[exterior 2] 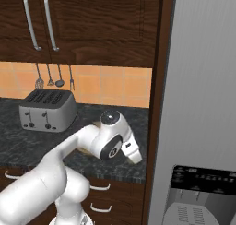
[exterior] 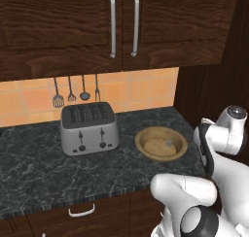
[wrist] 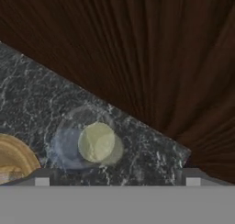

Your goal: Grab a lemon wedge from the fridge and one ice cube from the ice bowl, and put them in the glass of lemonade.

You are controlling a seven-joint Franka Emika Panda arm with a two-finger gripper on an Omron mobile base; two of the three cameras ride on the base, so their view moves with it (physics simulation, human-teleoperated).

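While the white arm folds low at the counter's right end, its gripper (wrist: 117, 181) hangs w/ jaws spread wide & nothing between them, looking down on the small clear cylindrical glass of pale yellowish-green lemonade (wrist: 94, 142). Glass stands on the dark speckled stone counter (exterior: 34, 168), near its front right corner, close to the dark wooden side panel (wrist: 151, 58) & just beside the round light-brown wooden ice bowl (exterior: 161, 143).

Bowl sits toward the counter's right end, well right of the grey four-slot toaster (exterior: 89, 128). Inside it, one tiny pale whitish-grey ice cube (exterior: 169, 143), right of bowl centre, apart from the rim.

Tall grey fridge (exterior 2: 203, 81) w/ black dispenser panel stands right of the counter, beyond the wood panel; door looks shut. Lemon wedge can't be seen.

Handling, as judgement: cube is prob. light, hard & slippery, so approach from above, fingers on two opposite flat faces, squeeze gently or it may squirt out. Glass is fragile & easy to tip, liquid could slosh; drop items in from just over the rim, don't knock it. Wedge likely soft, light; pinch across the rind, not the pulp.
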